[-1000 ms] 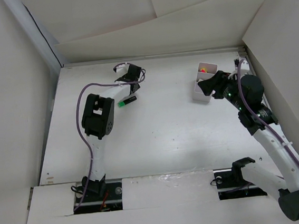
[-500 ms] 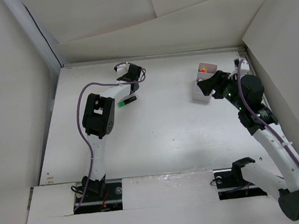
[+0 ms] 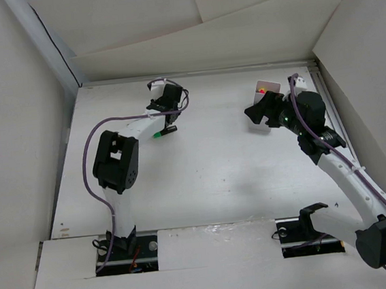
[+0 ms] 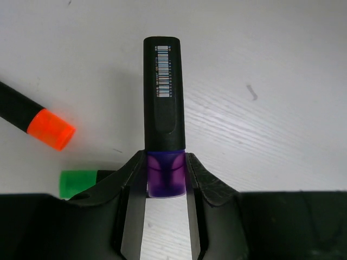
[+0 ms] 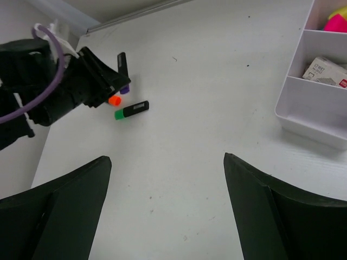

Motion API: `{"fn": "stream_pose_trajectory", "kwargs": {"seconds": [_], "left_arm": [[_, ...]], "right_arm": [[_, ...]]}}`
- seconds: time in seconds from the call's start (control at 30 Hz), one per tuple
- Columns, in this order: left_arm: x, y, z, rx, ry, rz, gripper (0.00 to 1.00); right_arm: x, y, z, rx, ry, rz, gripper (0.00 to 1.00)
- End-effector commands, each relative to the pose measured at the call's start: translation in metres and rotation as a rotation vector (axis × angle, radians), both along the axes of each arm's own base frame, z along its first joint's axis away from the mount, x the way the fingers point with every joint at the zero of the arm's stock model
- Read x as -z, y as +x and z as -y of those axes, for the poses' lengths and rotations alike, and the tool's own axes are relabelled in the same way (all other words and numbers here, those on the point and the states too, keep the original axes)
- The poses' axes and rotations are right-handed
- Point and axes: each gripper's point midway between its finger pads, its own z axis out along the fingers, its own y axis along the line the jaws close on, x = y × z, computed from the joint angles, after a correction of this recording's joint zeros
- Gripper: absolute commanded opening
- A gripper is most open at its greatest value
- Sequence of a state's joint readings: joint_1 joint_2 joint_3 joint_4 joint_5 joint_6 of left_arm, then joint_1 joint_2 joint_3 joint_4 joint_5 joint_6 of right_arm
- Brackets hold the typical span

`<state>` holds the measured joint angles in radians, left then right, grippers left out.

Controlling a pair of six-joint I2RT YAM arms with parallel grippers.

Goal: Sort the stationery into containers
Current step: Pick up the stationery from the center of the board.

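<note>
Left gripper (image 4: 165,162) pinching a purple-capped highlighter (image 4: 164,97) at the far left of the table (image 3: 216,169).
Its jaws are pressed on the purple cap. An orange-capped marker (image 4: 38,122) and a green-capped marker (image 4: 78,183) lie just beside it. The right gripper (image 5: 167,162), jaws spread wide and empty, hovers by the white compartment box (image 5: 309,116) at far right, which holds a pink piece (image 5: 336,23) and a labelled block (image 5: 325,71).

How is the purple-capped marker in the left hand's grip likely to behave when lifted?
The purple marker looks like rigid plastic, so it probably won't bend. The left hand pinches only its cap end, so the long body may pivot. Its smooth, glossy shell could slip a little.
</note>
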<state>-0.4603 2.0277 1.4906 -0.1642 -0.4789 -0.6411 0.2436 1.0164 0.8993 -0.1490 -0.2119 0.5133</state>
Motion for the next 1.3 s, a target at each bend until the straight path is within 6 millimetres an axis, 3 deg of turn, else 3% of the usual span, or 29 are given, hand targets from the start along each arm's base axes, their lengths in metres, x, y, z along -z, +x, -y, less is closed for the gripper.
{"fn": "stream_pose_trajectory", "kwargs": {"seconds": [0.0,0.07,0.17,0.3,0.33,0.37,0.4,0.43,0.53,0.57,0.6,0.7,0.77,0.8,0.9,1.03,1.2,1.27], "left_arm": [[-0.080,0.007,0.015,0.063,-0.065,0.179,0.03],[-0.101,0.000,0.032,0.132,-0.113,0.221,0.03],[-0.109,-0.009,0.048,0.224,-0.152,0.253,0.03],[-0.113,-0.040,0.082,0.393,-0.259,0.276,0.03],[-0.097,-0.052,0.085,0.410,-0.253,0.250,0.03],[-0.097,-0.057,0.090,0.429,-0.253,0.264,0.03],[-0.098,-0.064,0.093,0.442,-0.258,0.270,0.03],[-0.082,-0.074,0.094,0.467,-0.244,0.233,0.03],[-0.087,-0.090,0.103,0.544,-0.304,0.243,0.03],[-0.076,-0.099,0.102,0.556,-0.319,0.225,0.05],[-0.080,-0.102,0.105,0.578,-0.342,0.251,0.05],[-0.078,-0.121,0.119,0.652,-0.391,0.237,0.06],[-0.089,-0.132,0.128,0.680,-0.386,0.268,0.06],[-0.083,-0.137,0.130,0.706,-0.363,0.261,0.06],[-0.097,-0.146,0.140,0.748,-0.389,0.287,0.06],[-0.100,-0.156,0.144,0.792,-0.434,0.311,0.06],[-0.114,-0.166,0.148,0.840,-0.470,0.346,0.06],[-0.108,-0.172,0.149,0.864,-0.480,0.327,0.06]], "right_arm": [[-0.017,0.004,-0.008,-0.030,0.024,0.067,0.91],[-0.015,0.006,-0.009,-0.030,0.024,0.065,0.91],[-0.007,0.009,-0.011,-0.038,0.028,0.035,0.91],[0.000,0.015,-0.018,-0.069,0.034,0.027,0.91],[0.004,0.016,-0.021,-0.085,0.036,0.013,0.91],[0.010,0.017,-0.027,-0.108,0.051,-0.011,0.92],[0.010,0.017,-0.032,-0.134,0.068,-0.013,0.92],[0.010,0.014,-0.038,-0.177,0.079,-0.015,0.92],[0.017,0.017,-0.047,-0.215,0.108,-0.042,0.95],[0.019,0.018,-0.049,-0.227,0.111,-0.042,0.95],[0.027,0.020,-0.052,-0.234,0.121,-0.073,0.97],[0.024,0.022,-0.061,-0.282,0.157,-0.072,0.99],[0.033,0.026,-0.067,-0.304,0.174,-0.095,0.99],[0.036,0.027,-0.069,-0.310,0.185,-0.108,0.99],[0.048,0.033,-0.081,-0.323,0.204,-0.145,0.99],[0.058,0.034,-0.099,-0.364,0.210,-0.177,0.99],[0.055,0.042,-0.111,-0.365,0.218,-0.176,0.96],[0.057,0.042,-0.115,-0.368,0.215,-0.176,0.94]]}}
